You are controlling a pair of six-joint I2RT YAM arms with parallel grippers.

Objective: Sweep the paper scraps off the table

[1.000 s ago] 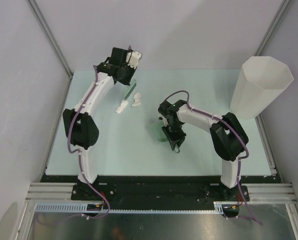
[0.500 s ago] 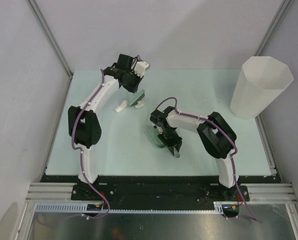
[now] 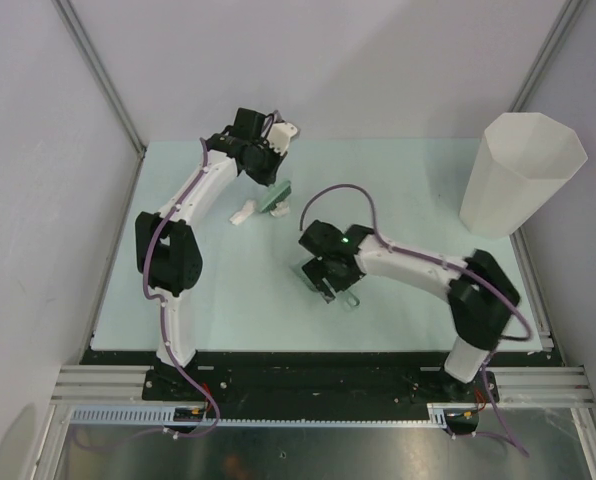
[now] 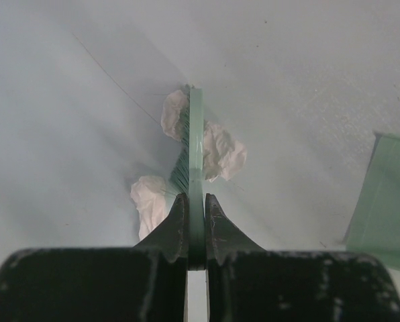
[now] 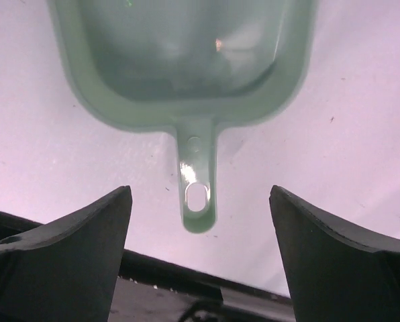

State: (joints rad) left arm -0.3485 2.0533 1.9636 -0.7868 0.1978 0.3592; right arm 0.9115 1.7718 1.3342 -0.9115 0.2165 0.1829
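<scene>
My left gripper (image 4: pixel 196 209) is shut on a thin green brush (image 4: pixel 196 144), bristles down on the table (image 3: pixel 408 190). Three paper scraps lie around the brush head: one beyond it (image 4: pixel 174 114), one to its right (image 4: pixel 223 152), one to its left (image 4: pixel 148 201). From above, the brush (image 3: pixel 275 197) sits between two visible scraps (image 3: pixel 243 212) (image 3: pixel 282 209). The green dustpan (image 5: pixel 186 60) lies flat on the table, its handle (image 5: pixel 198 191) pointing to the front right between the fingers of my right gripper (image 5: pixel 200 201). That gripper (image 3: pixel 330 283) is open and touches nothing.
A tall white faceted bin (image 3: pixel 523 175) stands at the table's back right corner. Grey walls close in the left, back and right sides. A black rail (image 3: pixel 308 365) runs along the near edge. A corner of the dustpan (image 4: pixel 384 201) shows in the left wrist view.
The right gripper has opened and let go of the dustpan handle, and the right arm has risen a little. The left arm lowered the brush toward the scraps, then held still.
</scene>
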